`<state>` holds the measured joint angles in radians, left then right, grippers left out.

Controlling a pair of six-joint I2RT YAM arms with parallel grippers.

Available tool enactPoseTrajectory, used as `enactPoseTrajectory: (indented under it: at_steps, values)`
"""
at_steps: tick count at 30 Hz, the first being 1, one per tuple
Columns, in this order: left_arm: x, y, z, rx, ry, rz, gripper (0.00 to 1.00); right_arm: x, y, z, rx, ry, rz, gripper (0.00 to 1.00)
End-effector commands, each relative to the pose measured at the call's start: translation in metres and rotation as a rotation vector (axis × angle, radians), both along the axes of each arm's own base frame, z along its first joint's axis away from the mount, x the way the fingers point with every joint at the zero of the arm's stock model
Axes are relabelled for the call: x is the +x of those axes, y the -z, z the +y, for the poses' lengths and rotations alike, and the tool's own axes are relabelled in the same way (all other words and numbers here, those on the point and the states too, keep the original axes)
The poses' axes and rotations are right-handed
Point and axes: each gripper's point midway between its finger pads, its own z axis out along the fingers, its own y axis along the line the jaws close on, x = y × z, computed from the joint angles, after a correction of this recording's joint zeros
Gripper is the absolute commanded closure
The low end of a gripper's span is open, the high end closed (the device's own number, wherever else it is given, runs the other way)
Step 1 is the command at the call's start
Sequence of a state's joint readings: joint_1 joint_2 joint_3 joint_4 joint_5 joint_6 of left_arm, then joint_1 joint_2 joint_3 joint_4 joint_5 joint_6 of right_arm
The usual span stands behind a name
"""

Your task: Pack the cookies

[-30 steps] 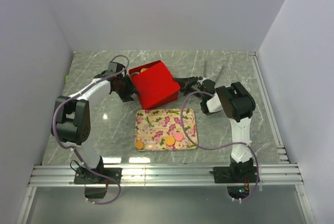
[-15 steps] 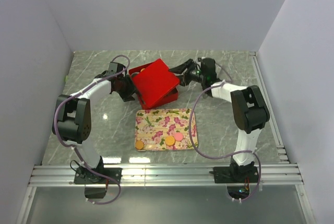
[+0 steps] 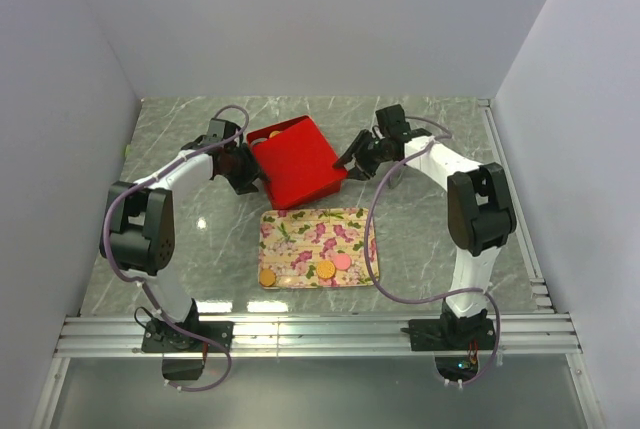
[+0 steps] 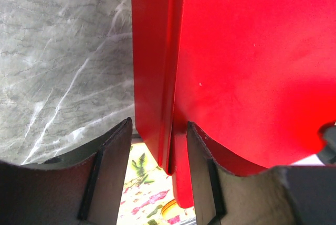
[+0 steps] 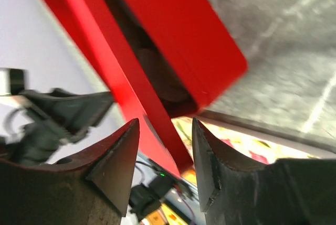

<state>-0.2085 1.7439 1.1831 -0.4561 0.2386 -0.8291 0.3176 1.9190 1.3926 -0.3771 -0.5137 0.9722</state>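
Left gripper (image 3: 246, 171) in the overhead view sits against the left side of a red box (image 3: 297, 161), and the right gripper (image 3: 352, 158) is at the box's right corner. Three cookies (image 3: 325, 270), two orange and one pink, lie on a flowered tray (image 3: 300, 234) just in front of the box, apart from both grippers. One more orange disc (image 3: 275, 135) shows inside the box at its far rim. Box and tray are on the grey marbled worktop (image 3: 420, 239).

From the left wrist, the left gripper (image 4: 157, 151) straddles a thin red wall of the box (image 4: 247, 67). The wall runs up between the two fingers (image 4: 113, 172), with a slim gap on the left side. They do not pinch it. Below the fingers a strip of the tray (image 4: 142, 183) shows, with the edge of an orange cookie (image 4: 170, 206).

From the right wrist, the right gripper (image 5: 163, 151) has its fingers (image 5: 210, 167) spread apart, holding nothing. A red edge of the box (image 5: 173, 36) passes between them. The box's dark inside faces the camera. The tray (image 5: 241, 149) lies beyond the fingers.
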Motion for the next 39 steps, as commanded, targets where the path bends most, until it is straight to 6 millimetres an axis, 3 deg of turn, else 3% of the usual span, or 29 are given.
enactPoseTrajectory:
  at_steps: [1,9,22,27,31,34,39]
  values:
    - [0.005,-0.025,-0.002,-0.015,0.002,-0.070,0.49,-0.006,-0.008,0.001,-0.080,-0.056,-0.021,0.50]
    - [0.000,-0.033,0.001,-0.005,-0.002,-0.079,0.49,-0.014,0.004,0.001,-0.121,-0.086,0.005,0.63]
    - [-0.010,-0.039,0.006,0.018,0.004,-0.082,0.49,-0.027,0.044,-0.005,-0.150,-0.097,0.065,0.84]
    - [-0.009,-0.041,0.007,0.024,0.005,-0.083,0.49,-0.028,0.054,-0.005,-0.158,-0.102,0.083,0.79]
    - [-0.009,-0.040,0.007,0.026,0.007,-0.080,0.49,-0.028,0.057,-0.007,-0.168,-0.101,0.086,0.65]
    - [-0.008,-0.039,0.007,0.028,0.008,-0.075,0.49,-0.032,0.062,-0.011,-0.193,-0.104,0.098,0.59]
    - [-0.008,-0.036,0.006,0.024,0.013,-0.071,0.49,-0.037,0.067,-0.014,-0.204,-0.106,0.102,0.58]
